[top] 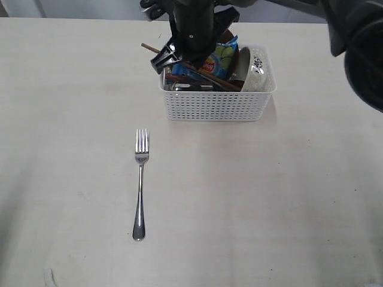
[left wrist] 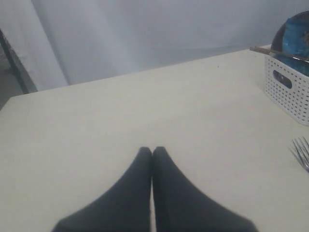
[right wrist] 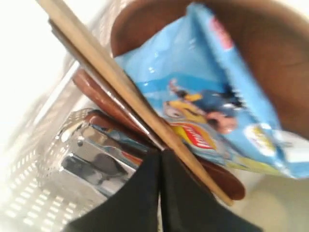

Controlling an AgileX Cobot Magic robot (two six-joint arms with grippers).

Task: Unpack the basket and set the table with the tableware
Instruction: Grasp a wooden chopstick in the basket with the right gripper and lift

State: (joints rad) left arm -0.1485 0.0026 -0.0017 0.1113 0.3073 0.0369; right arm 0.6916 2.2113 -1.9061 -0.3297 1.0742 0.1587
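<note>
White perforated basket (top: 215, 107) on the far part of the pale table (top: 269, 209), a little right of the middle, packed full. At its right end, white bowl (top: 258, 72) standing on edge against the wall. Next to that, blue chips bag (top: 220, 58) upright. Across the top, two wooden chopsticks (top: 197, 67) on a slant, one end poking out past the left rim.

From the right wrist view, same chopsticks running diagonally over the bag, touching it. Just beneath them, brown wooden spoon (right wrist: 222, 179) on the same slant. Lower down in the corner, by the grid wall, shiny steel cup (right wrist: 91, 159) on its side. Behind the bag, brown plate (right wrist: 270, 43), mostly hidden.

Right arm (top: 194, 24) reaching down over the left half of the basket. Right gripper (right wrist: 160, 153) with fingers pressed together, only a thin seam between them, tips right up against the chopsticks; impossible to tell whether anything pinched.

Out on the bare table, steel fork (top: 140, 179) lying flat, nearer the camera and left of the basket, well apart from it, tines toward the far edge, handle toward the near one.

Left gripper (left wrist: 152, 151) well above bare tabletop, jaws closed on nothing, fork tines just at the edge of its view, basket beyond
</note>
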